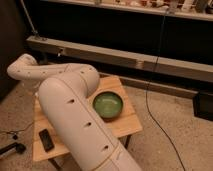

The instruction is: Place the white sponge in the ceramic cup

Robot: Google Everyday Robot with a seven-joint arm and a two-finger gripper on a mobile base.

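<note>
White arm (75,117), dark holes; jaws unseen

No text, label or number can be read anywhere — the claw is out of view.

It looks like a lab or test space: speckled hard floor (187,137), a long grey ledge (150,62) along a dark wall (120,30), a loose black cable (147,95) trailing over the floor, and one small wooden table (130,127). The white robot arm (75,115) fills the foreground; its gripper is hidden from view.
</note>
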